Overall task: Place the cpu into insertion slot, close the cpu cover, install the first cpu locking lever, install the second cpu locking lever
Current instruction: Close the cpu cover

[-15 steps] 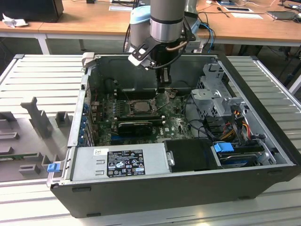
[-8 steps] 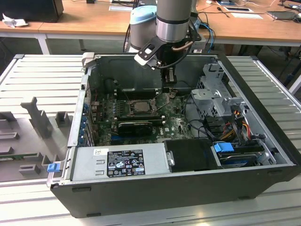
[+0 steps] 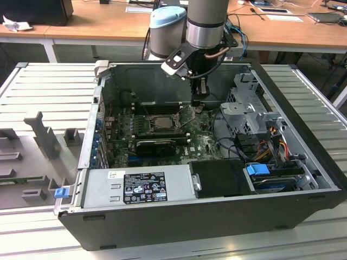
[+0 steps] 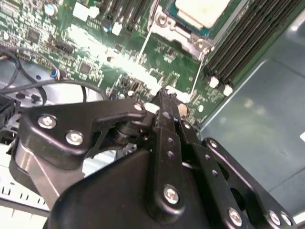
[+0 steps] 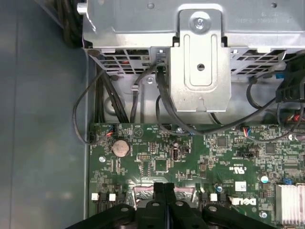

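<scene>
Wooden desks [image 3: 97, 21] run behind a ribbed grey table [image 3: 49, 92], on which an open computer case [image 3: 162, 222] lies on its side; we inspect the motherboard [image 5: 190, 162] inside it.

We find the cpu [image 4: 202, 9] seated in the insertion slot [image 4: 209, 29], pale top upward; step 1 reads as done. The cpu cover [image 4: 188, 36] appears to stand open, swung up off the chip, so we judge step 2 not yet done, though the second wrist view cuts off most of the frame.

We note 2 thin lines beside the socket; both run out toward the fingers, and they are the side edges of the open cpu cover; in the exterior view the cover rises at a slant from the socket, so we judge at least 1 lever unlatched.

We see the gripper [image 4: 166, 98] low over the board, at the open cover's free edge; its fingers are pressed together with nothing visible between them; contact with the cover cannot be confirmed.
</scene>
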Robot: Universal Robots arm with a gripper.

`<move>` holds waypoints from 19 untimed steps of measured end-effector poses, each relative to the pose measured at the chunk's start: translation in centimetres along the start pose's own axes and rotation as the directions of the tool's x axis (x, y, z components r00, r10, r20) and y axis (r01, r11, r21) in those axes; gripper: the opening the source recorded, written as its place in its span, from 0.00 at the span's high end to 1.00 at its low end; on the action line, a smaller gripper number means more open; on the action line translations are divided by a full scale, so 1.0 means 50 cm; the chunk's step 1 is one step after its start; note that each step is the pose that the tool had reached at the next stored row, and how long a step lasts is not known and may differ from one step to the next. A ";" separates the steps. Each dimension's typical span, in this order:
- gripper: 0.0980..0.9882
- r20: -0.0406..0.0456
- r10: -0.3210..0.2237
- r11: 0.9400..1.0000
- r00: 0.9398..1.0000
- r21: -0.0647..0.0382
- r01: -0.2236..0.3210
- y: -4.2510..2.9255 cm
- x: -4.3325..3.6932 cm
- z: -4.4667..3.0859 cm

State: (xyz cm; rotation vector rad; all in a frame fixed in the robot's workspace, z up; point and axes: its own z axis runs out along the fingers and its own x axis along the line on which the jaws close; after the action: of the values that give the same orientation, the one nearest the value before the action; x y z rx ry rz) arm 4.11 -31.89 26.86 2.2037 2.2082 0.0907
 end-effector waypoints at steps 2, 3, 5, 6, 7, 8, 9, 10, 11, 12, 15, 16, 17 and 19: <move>0.99 0.000 0.000 1.000 1.000 0.000 0.000 0.000 0.000 0.000; 0.99 0.000 0.000 1.000 1.000 0.000 0.000 0.000 0.000 0.001; 0.99 0.000 0.000 1.000 1.000 0.000 0.000 0.001 0.000 0.002; 0.99 0.000 0.000 1.000 1.000 0.000 0.000 0.001 0.000 0.002; 0.99 0.000 0.000 1.000 1.000 0.000 0.000 0.001 0.000 0.003; 0.99 0.000 0.000 1.000 1.000 0.000 0.000 0.001 0.000 0.004; 0.99 0.000 0.000 1.000 1.000 0.000 0.000 0.001 0.000 0.004; 0.99 0.000 0.000 1.000 1.000 0.000 0.000 0.001 0.000 0.005; 0.99 0.000 0.000 1.000 1.000 0.000 0.000 0.001 0.000 0.005; 0.99 0.000 0.000 1.000 1.000 0.000 0.000 0.001 0.000 0.006; 0.99 0.000 0.000 1.000 1.000 0.000 0.000 0.002 0.000 0.007; 0.99 0.000 0.000 1.000 1.000 0.000 0.000 0.002 0.000 0.008; 0.99 0.000 0.000 1.000 1.000 0.000 0.000 0.003 0.000 0.008; 0.99 0.000 0.000 1.000 1.000 0.000 0.000 0.005 0.000 0.009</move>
State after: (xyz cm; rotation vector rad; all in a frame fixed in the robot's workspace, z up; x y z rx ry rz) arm 4.38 -31.89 26.41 2.2036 2.2082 0.0907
